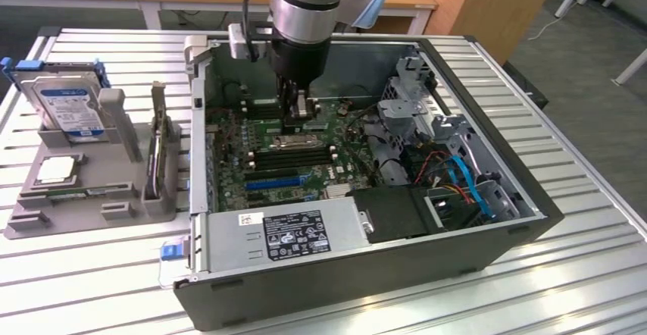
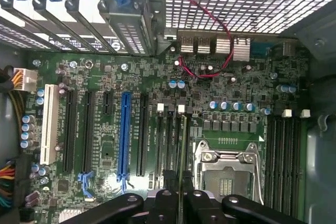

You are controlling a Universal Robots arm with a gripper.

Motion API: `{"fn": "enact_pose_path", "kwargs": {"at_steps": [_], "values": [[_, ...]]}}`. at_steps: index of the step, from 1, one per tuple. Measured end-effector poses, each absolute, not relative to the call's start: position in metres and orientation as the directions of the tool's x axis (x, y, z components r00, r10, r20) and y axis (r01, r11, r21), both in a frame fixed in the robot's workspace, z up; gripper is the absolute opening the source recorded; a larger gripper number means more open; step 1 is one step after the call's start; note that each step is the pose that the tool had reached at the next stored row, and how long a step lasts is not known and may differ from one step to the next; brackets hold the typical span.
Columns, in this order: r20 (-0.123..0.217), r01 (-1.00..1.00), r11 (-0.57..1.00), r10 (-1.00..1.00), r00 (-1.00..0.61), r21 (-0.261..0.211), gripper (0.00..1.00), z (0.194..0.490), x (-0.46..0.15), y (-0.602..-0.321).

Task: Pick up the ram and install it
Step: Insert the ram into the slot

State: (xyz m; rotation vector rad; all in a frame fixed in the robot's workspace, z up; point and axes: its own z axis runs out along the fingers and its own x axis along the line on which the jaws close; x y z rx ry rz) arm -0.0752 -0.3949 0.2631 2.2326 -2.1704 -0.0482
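Slatted metal tabletop point(image 1: 91, 274) and an open computer case point(image 1: 354, 293) appear in the exterior view, with the arm reaching down inside. The wrist view adds the detail: the ram point(image 2: 182, 145) shows edge-on as a thin strip, pinched in the closed gripper point(image 2: 181, 195). It stands over a memory slot with a white latch point(image 2: 181, 109). Just beside it lies the bare CPU socket point(image 2: 226, 174), and a blue expansion slot point(image 2: 124, 135) sits further off. Outside the case, a grey holder point(image 1: 60, 217) carries a hard drive point(image 1: 69, 108).
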Motion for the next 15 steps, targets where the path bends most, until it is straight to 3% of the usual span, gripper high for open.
{"fn": "enact_pose_path", "kwargs": {"at_steps": [15], "values": [[-0.003,-0.999,-0.028,-1.000,0.028,0.040,0.14,0.236,-0.075,-0.395]]}}
